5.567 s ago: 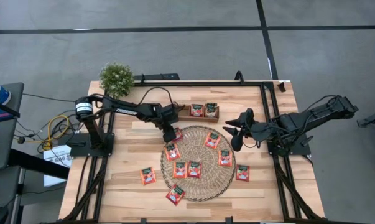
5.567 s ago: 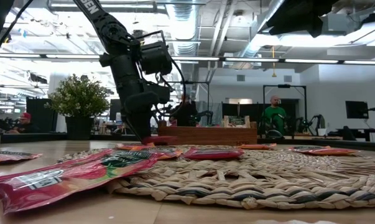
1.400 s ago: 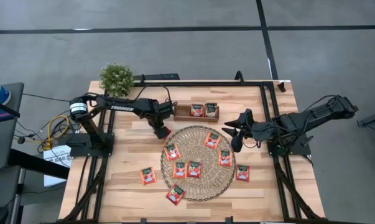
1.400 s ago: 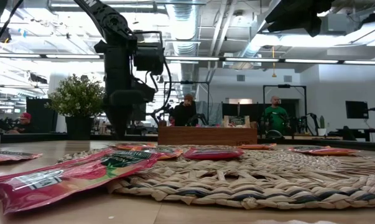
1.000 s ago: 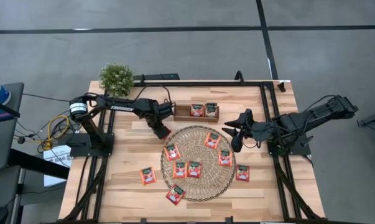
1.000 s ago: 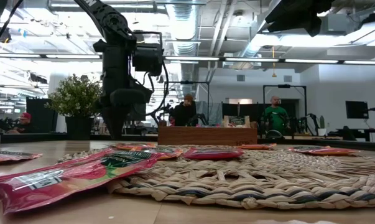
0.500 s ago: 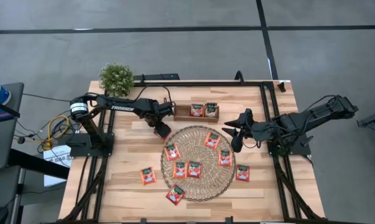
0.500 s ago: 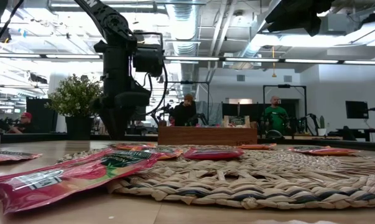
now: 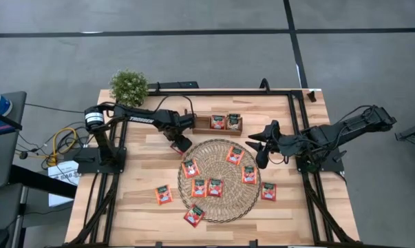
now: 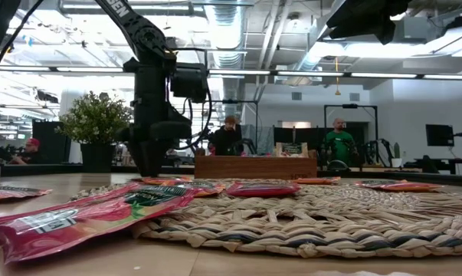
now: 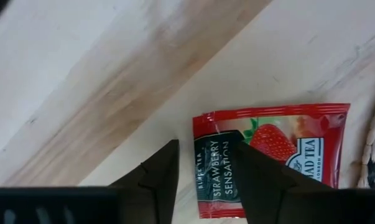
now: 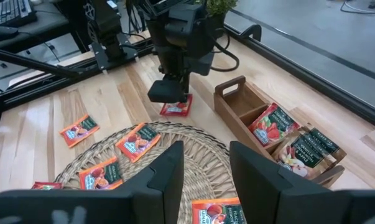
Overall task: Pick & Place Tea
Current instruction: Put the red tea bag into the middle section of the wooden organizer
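A red tea sachet (image 11: 287,149) lies flat on the wood just off the woven mat's far-left rim (image 9: 182,146) (image 12: 176,109). My left gripper (image 11: 203,146) (image 9: 180,141) (image 12: 168,93) stands low over it, pointing down, open by a narrow gap. Several more red sachets lie on the mat (image 9: 224,201), and two stand in the wooden tray (image 9: 201,124). My right gripper (image 9: 261,157) (image 12: 206,149) waits open above the mat's right side. My left gripper comes from above at the sachet's edge with the dark printed band (image 11: 212,168). That edge shows in the gap between the fingers. One finger (image 11: 255,180) covers part of the sachet and the other is over bare wood. I cannot tell whether it touches the sachet.
Loose sachets lie on the table at the mat's near left (image 9: 164,195), near edge (image 9: 193,215) and right (image 9: 268,191). A potted plant (image 9: 129,86) stands at the far left corner. The tray (image 12: 237,102) sits beyond the mat. People show in the room behind.
My left gripper has edged a little toward the table's left, staying low over the red sachet by the mat's rim. The right arm has kept still.
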`<state>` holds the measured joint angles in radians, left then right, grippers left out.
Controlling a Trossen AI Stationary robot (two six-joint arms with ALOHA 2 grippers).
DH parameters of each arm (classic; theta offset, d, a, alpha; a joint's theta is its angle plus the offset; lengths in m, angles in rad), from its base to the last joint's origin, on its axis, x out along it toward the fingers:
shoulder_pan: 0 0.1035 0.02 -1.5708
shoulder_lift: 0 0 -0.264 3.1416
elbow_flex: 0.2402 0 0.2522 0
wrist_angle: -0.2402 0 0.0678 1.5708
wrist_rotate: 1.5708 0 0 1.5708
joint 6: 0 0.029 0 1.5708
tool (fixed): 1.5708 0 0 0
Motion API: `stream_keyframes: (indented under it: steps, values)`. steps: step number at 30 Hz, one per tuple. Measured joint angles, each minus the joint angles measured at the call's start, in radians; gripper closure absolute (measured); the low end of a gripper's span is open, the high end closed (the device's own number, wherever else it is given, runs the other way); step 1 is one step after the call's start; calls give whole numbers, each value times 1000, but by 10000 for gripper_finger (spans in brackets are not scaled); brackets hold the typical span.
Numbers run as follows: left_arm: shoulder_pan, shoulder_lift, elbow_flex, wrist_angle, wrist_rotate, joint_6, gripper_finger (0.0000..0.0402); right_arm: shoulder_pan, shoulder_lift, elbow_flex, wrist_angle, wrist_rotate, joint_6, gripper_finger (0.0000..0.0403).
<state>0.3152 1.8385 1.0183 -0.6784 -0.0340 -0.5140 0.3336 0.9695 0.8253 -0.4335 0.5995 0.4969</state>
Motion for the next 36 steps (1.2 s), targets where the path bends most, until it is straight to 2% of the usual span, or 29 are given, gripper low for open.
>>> stream_keyframes:
  steps: [3, 7, 9, 17, 24, 29, 32, 36]
  values:
    - [1, -1, -2, -1, 0, 1, 308, 0, 0, 0, 0, 0, 0, 282]
    - [1, -1, -2, -3, -13, 1, 380, 0, 0, 0, 1, 0, 0, 282]
    - [0, -6, -2, -15, -33, 3, 394, 0, 0, 0, 1, 0, 0, 282]
    - [1, -93, 44, -159, -175, 76, 401, 0, 0, 0, 2, 0, 0, 282]
    - [-18, -207, 170, -282, -296, 113, 401, 0, 0, 0, 2, 0, 0, 282]
    - [-73, -235, 321, -237, -358, 218, 401, -2, 0, 0, 2, 5, -5, 282]
    - [-108, -224, 408, -138, -389, 325, 401, -9, 0, 0, 2, 5, -6, 282]
    - [-138, -173, 465, -14, -414, 473, 401, -9, 0, 0, 10, 6, -7, 282]
